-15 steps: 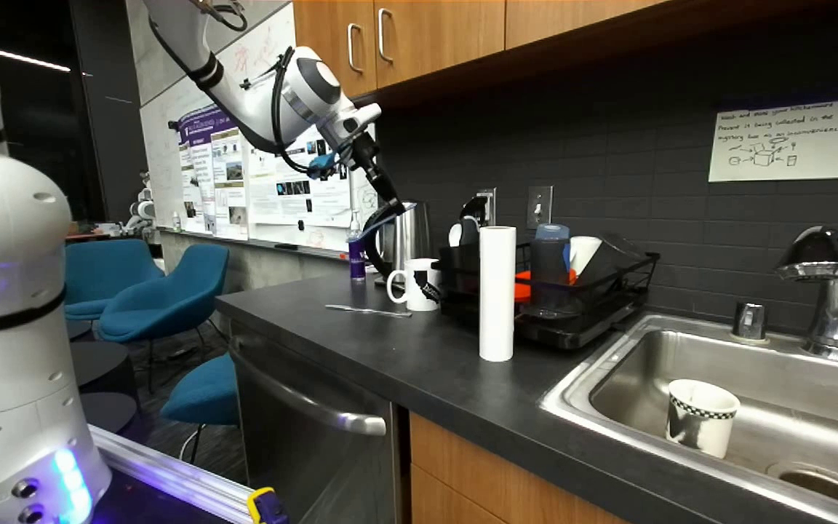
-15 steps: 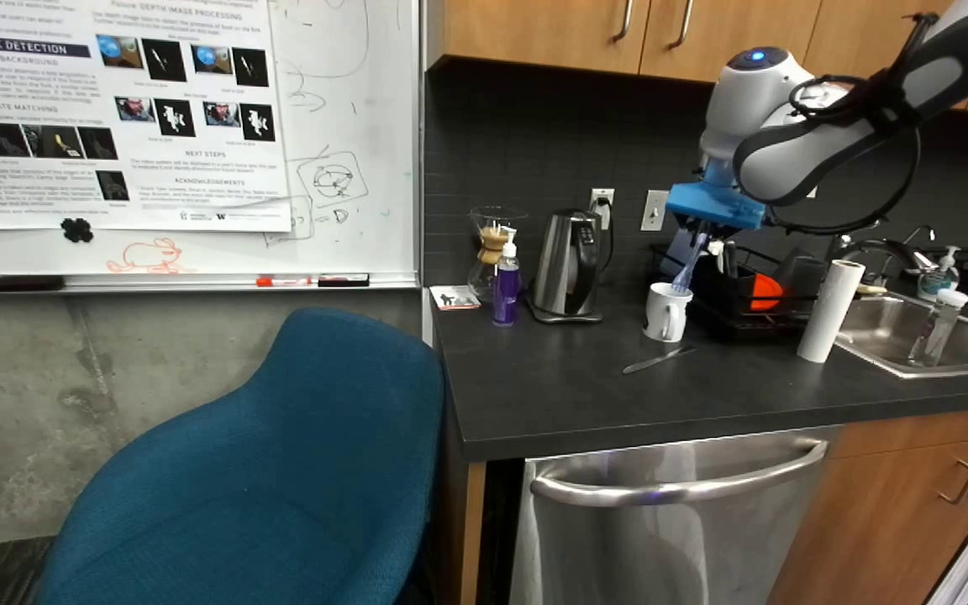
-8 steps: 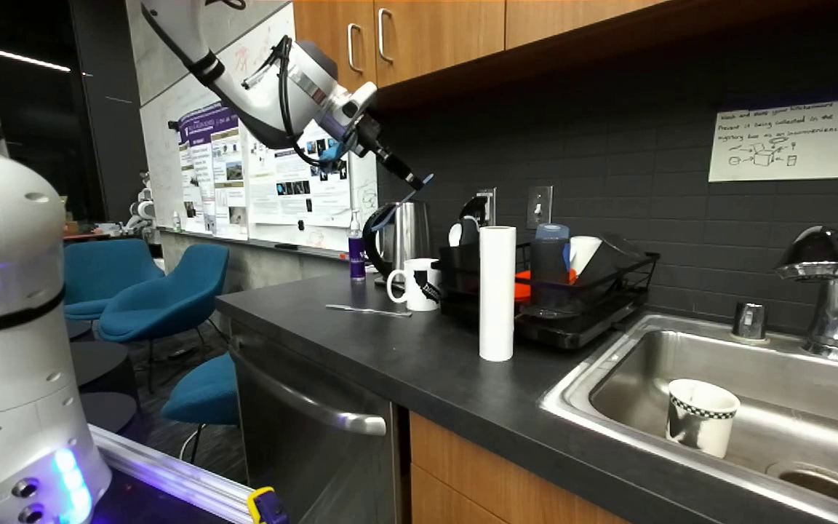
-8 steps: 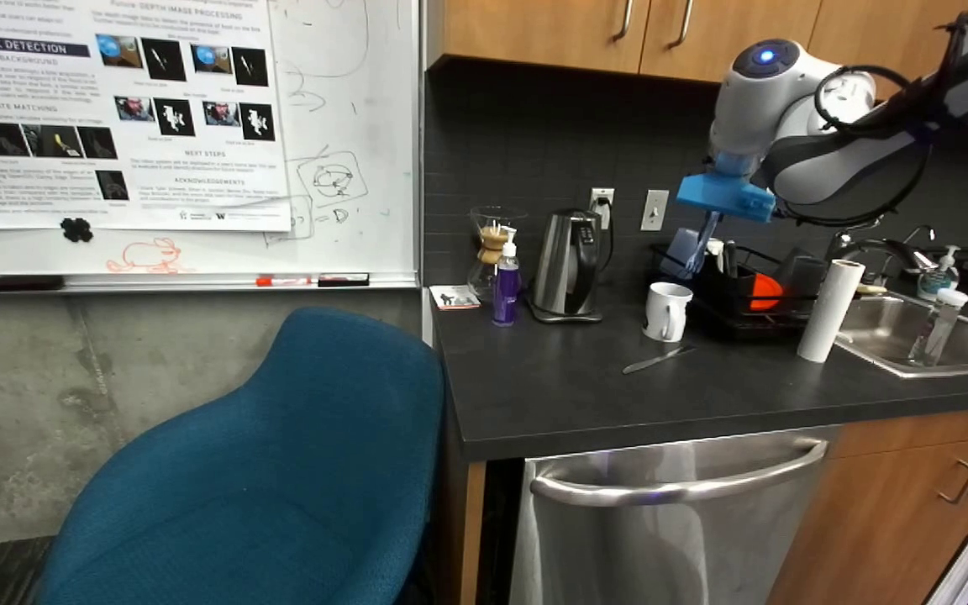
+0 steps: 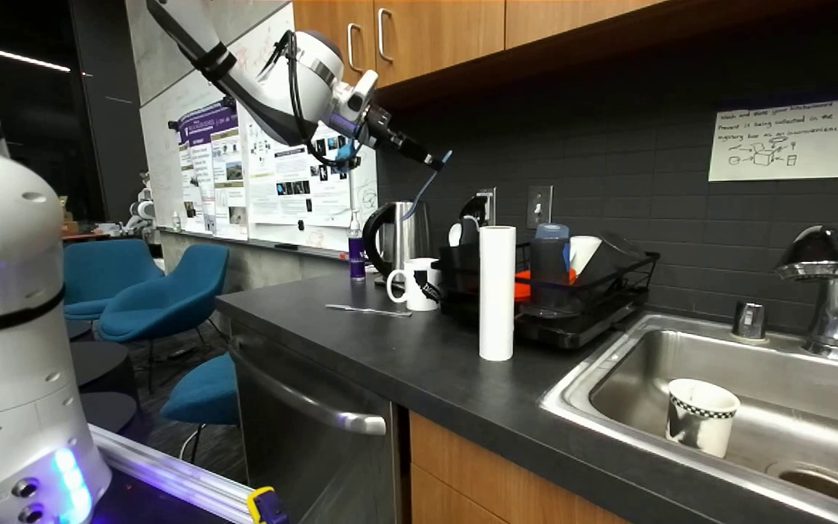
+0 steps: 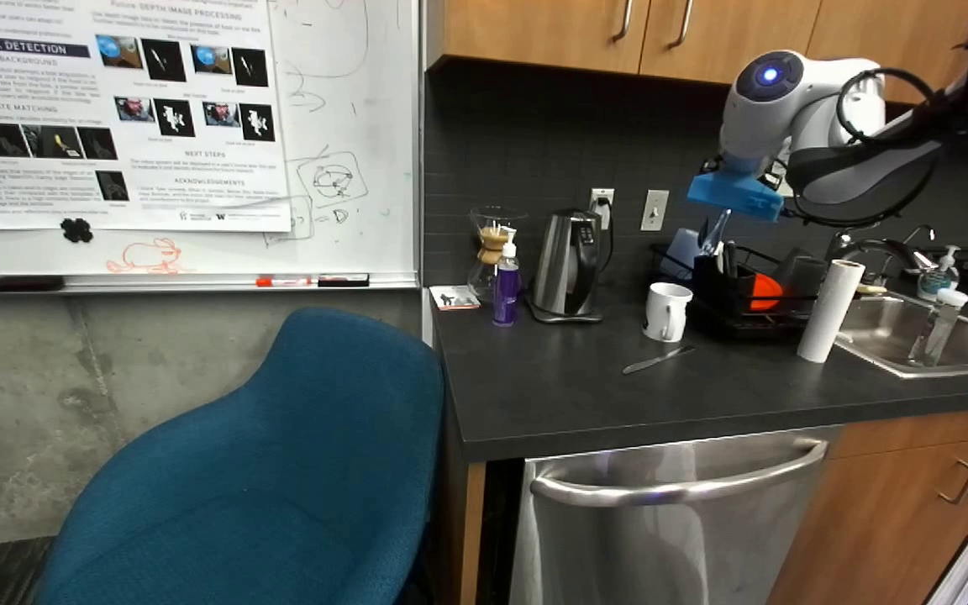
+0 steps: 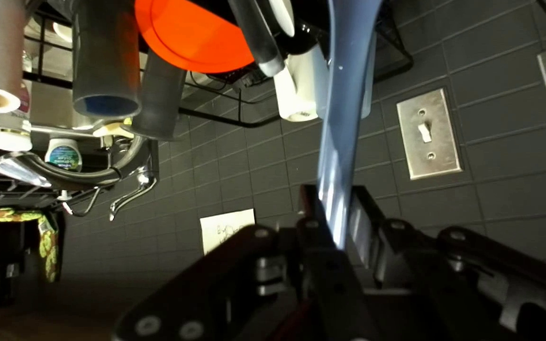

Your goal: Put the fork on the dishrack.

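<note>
The fork, slim and bluish, is held in my gripper (image 5: 436,163). It hangs tilted from the fingertips in an exterior view (image 5: 421,195) and shows at the dishrack's left end in an exterior view (image 6: 715,234). In the wrist view the fork (image 7: 343,99) runs from between the fingers (image 7: 337,208) out past the top edge, so its far end is hidden there. The dishrack (image 5: 572,336) is a black wire rack on a dark tray, also seen in an exterior view (image 6: 757,329). My gripper is above and left of the rack in an exterior view.
A white mug (image 5: 419,284) and a knife (image 5: 368,311) are left of the rack. A paper-towel roll (image 5: 497,291) stands in front of it. A steel kettle (image 6: 564,265) is behind the mug. The rack holds cups, utensils and an orange item (image 7: 192,35). Cabinets (image 5: 433,29) hang above.
My gripper has moved up and to the right in both exterior views with the fork held. The fork's lower end has left the mug's mouth area and now overlaps the rack's left end in an exterior view.
</note>
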`<act>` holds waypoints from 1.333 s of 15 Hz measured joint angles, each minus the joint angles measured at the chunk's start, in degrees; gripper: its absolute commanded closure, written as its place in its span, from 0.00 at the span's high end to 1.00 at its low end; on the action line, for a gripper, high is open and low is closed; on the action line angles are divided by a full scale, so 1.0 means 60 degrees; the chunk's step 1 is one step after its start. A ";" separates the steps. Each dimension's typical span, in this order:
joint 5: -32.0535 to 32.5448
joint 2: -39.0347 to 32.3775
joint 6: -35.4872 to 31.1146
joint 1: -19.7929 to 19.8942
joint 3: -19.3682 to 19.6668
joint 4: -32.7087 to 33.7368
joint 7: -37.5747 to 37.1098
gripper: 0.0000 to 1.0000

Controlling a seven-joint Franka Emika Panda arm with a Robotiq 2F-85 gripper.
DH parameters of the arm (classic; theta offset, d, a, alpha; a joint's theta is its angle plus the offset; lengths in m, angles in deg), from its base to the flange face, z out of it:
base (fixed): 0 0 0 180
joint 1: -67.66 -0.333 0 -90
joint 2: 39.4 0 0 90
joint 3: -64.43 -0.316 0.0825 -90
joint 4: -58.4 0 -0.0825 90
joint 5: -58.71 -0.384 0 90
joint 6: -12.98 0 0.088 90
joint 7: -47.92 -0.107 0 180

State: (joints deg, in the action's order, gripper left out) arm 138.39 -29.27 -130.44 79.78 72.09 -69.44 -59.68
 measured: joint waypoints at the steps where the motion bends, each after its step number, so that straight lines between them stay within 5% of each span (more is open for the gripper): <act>1: 0.0282 -0.0002 0.0096 0.0000 0.0041 0.0015 -0.0201 0.05; 11: 0.2481 -0.0532 0.1292 -0.0015 0.0222 0.0046 -0.2314 0.05; 20: 0.2837 -0.1449 0.2167 -0.0013 0.0451 0.0396 -0.3165 0.05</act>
State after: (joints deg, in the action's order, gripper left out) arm 155.42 -37.96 -117.44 79.70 74.80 -67.06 -78.67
